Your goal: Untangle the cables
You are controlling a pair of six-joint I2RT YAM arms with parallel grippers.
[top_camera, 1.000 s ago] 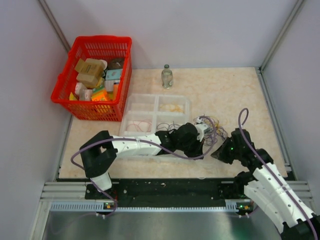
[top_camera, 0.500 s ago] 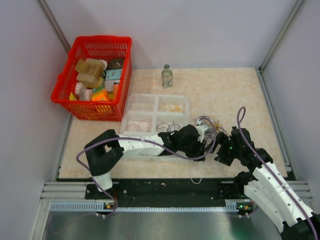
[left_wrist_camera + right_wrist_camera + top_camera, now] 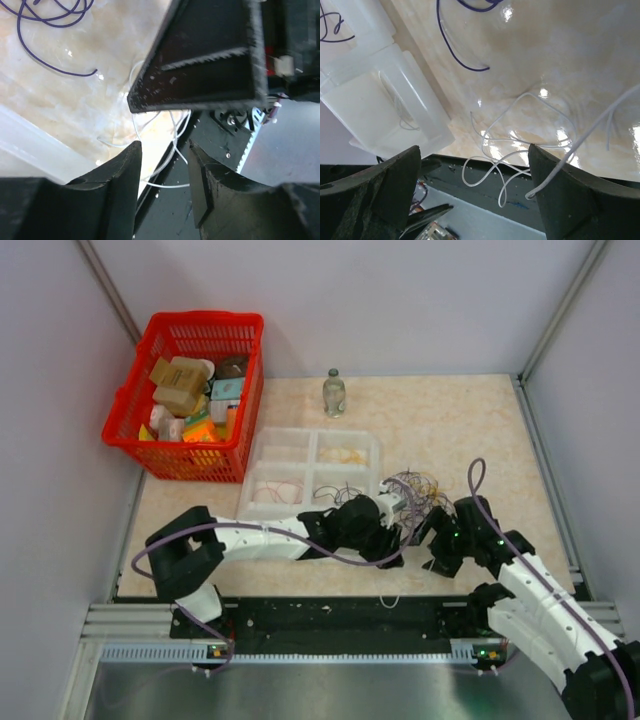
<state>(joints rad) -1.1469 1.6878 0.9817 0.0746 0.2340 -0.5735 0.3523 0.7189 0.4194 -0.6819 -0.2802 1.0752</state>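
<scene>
The cables (image 3: 418,488) lie in a loose bunch on the table (image 3: 470,425), just right of the tray (image 3: 285,452), by its near right corner. The bunch is mostly dark purple, with a few paler loops on top. A purple strand (image 3: 70,73) trails out of it flat on the table. A white strand (image 3: 520,131) lies apart from the bunch, in front of the tray's near right corner. It curls over the table's near edge onto the black rail (image 3: 330,612).

The left pincer (image 3: 163,172) hangs low just right of the tray, in front of the bunch. Its jaws stand apart and grip nothing, and the white strand shows on the table through the gap. The right pincer (image 3: 472,185) sits a little farther right of the tray, beside the left one. It is spread wide and empty. One loose end of white wire crosses in front of its right finger (image 3: 565,195), and whether they touch I cannot tell.

A few thin strands lie in the tray's compartments. A red basket (image 3: 135,400) of small boxes stands behind and left of the tray, touching its far left corner. A small bottle (image 3: 334,393) stands upright behind the tray.
</scene>
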